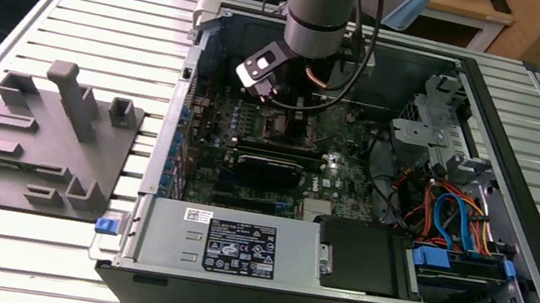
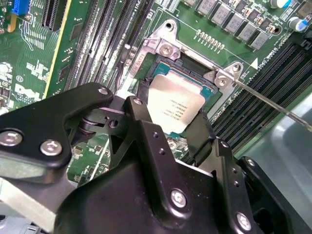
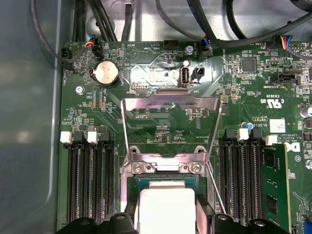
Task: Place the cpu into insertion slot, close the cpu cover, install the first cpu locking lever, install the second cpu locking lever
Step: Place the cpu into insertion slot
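The cpu (image 2: 176,105) is a flat square chip with a dull silver top. It sits between my gripper's (image 2: 171,117) two black fingers (image 2: 141,122), which are shut on its opposite edges. It hangs at the insertion slot (image 2: 163,61), a dark socket with a silver rim on the green board; I cannot tell whether it is seated. In the first wrist view the cpu (image 3: 165,207) lies just past the slot's hinge bracket (image 3: 165,166). The cpu cover (image 3: 204,103) stands flipped open beyond it. A thin wire locking lever (image 2: 273,103) sticks out, unlatched. In the exterior view my gripper (image 1: 288,109) is inside the case.
Long black memory slots (image 3: 90,185) flank the socket on both sides. The open computer case (image 1: 525,202) walls in the board, with a power supply (image 1: 231,248), drive cage (image 1: 426,136) and cables (image 1: 446,214). A grey fixture block (image 1: 42,138) stands on the slatted table at the exterior view's left.
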`<state>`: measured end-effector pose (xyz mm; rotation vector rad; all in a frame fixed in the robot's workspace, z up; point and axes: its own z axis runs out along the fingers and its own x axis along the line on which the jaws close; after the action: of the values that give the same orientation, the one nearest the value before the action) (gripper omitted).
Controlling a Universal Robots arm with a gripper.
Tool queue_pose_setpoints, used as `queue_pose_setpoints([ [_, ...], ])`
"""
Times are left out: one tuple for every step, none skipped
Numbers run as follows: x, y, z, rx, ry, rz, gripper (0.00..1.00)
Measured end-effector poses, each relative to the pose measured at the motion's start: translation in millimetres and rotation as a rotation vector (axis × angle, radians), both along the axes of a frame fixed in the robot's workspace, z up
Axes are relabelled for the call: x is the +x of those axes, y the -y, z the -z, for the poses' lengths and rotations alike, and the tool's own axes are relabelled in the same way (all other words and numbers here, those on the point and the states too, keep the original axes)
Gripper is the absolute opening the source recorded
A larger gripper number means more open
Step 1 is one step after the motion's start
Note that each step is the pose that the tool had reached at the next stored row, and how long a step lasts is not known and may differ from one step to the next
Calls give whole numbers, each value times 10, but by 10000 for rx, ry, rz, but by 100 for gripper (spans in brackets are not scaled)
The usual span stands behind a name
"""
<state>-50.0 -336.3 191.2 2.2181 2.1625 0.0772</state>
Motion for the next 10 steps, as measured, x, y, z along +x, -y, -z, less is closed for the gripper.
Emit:
queue_pose_setpoints([
  [0,0,1,1,1,1,54],
  [0,-1,2,3,2,1,54],
  [0,-1,2,4,2,1,54],
  [0,-1,2,4,3,1,54],
  [0,-1,2,4,2,1,54],
  [0,-1,2,4,2,1,54],
  [0,-1,3,4,2,1,54],
  [1,-1,3,5,3,1,54],
  [1,-2,5,11,8,1,54],
  [1,-2,6,11,8,1,55],
])
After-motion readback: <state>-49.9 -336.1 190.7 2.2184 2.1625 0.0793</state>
